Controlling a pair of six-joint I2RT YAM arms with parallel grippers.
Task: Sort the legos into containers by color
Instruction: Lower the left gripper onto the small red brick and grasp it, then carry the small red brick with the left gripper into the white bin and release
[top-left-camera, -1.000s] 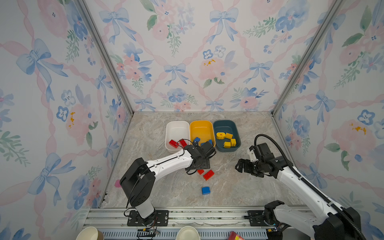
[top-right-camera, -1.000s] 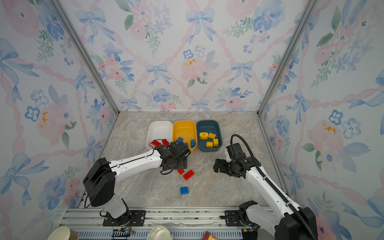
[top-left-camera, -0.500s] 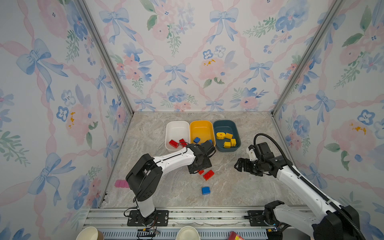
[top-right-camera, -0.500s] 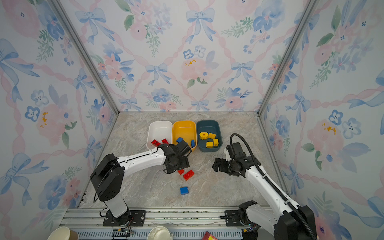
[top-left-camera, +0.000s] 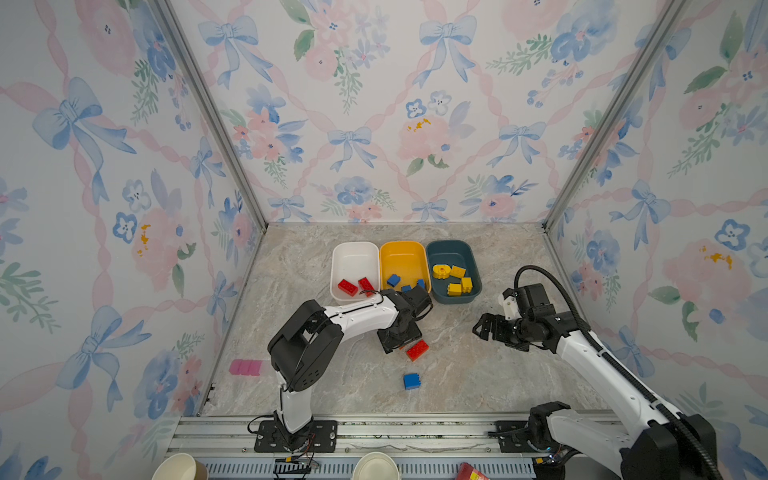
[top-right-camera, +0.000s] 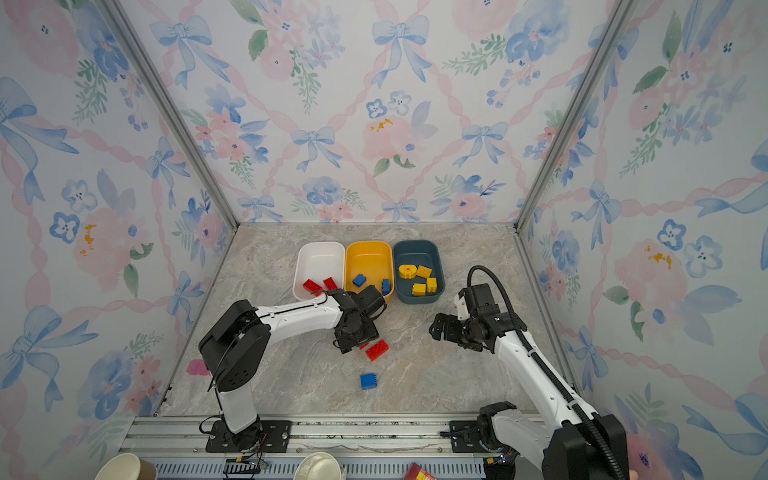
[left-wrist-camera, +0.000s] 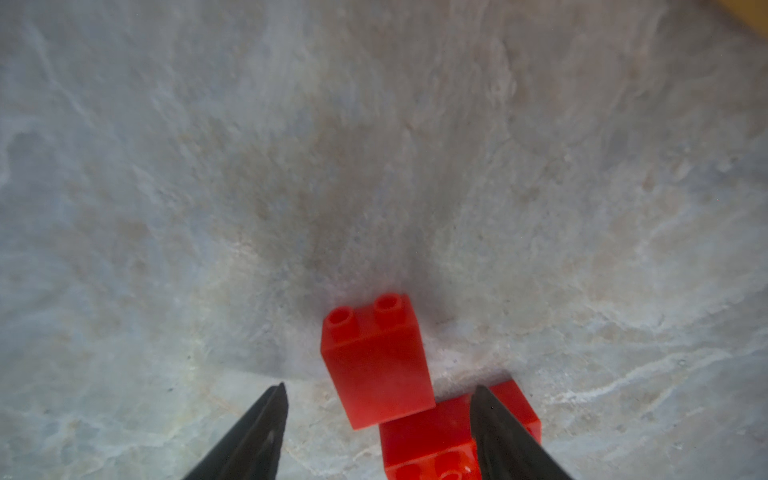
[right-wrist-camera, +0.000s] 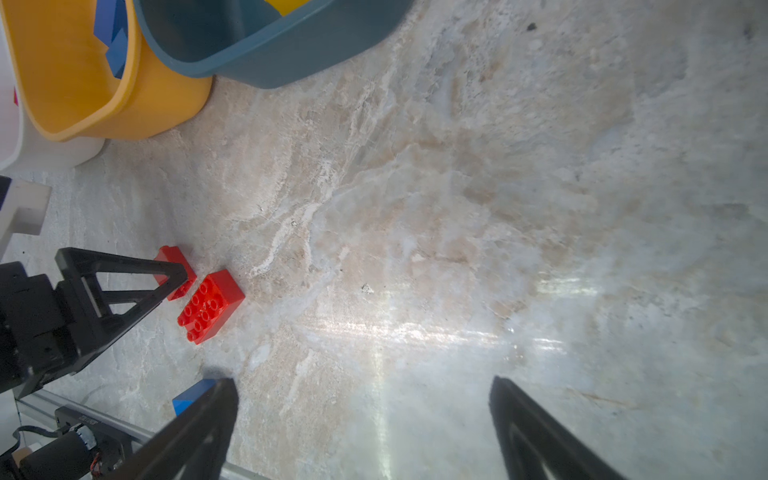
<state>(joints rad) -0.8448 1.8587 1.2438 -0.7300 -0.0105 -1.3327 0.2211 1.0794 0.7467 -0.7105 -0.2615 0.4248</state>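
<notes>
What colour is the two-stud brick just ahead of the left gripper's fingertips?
Red. The two-stud brick shows best in the left wrist view.

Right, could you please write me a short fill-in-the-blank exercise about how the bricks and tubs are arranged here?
The white tub holds two ___ bricks.
The teal tub holds only ___ legos.
The loose brick nearest the front rail is ___.
The right gripper is open and holds ___.
Missing words: red, yellow, blue, nothing.
</notes>
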